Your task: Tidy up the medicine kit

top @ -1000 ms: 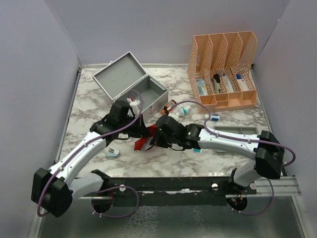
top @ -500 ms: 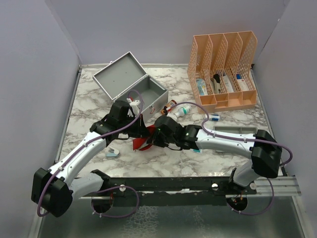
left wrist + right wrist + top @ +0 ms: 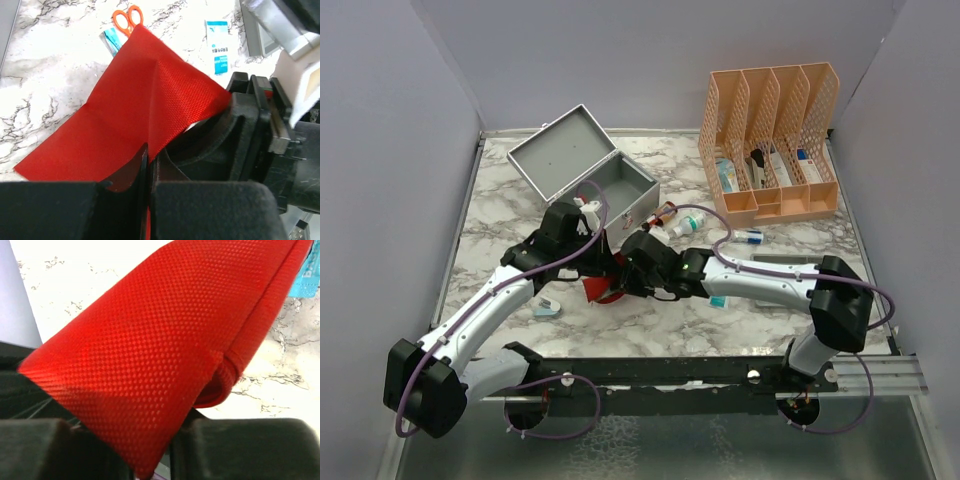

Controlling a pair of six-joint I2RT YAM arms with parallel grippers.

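Marble tabletop (image 3: 500,200): grey med kit (image 3: 623,188), lid (image 3: 560,150) open.

Grey metal medicine kit (image 3: 582,168), hinged lid open and tilted back, rear left, set askew

Red pouch (image 3: 598,288) clogs the middle between my jaws; tabletop (image 3: 498,215) left of the medicine kit (image 3: 638,200) is bare, easy pass.

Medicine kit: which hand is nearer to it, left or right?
Left. The left hand lies just in front of the open medicine kit, pinching the red pouch. The right hand is at the same pouch, on its right side.
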